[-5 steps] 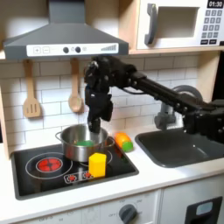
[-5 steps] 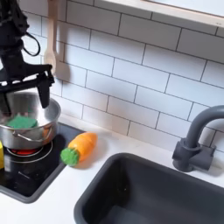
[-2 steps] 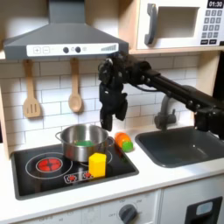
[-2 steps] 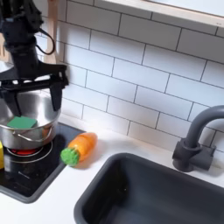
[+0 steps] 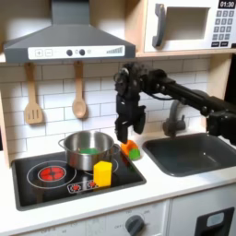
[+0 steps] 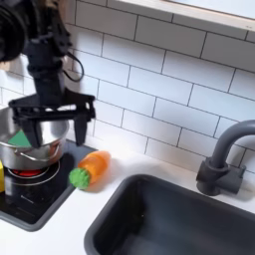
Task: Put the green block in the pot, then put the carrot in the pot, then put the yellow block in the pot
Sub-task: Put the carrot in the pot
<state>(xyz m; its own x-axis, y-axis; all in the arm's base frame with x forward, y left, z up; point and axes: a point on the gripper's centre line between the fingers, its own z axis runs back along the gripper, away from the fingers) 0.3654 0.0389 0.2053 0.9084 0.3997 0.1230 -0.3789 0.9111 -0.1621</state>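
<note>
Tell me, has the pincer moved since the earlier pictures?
Yes. In the first exterior view the pincer has gone from above the pot toward the first exterior view's right, and now hangs open above the carrot, nearer the faucet.

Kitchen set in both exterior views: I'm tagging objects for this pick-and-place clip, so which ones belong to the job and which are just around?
Job:
pot
green block, in the pot
carrot, on the counter
yellow block, on the stove
gripper, open

Just around:
sink
faucet
wooden utensils
microwave
</note>
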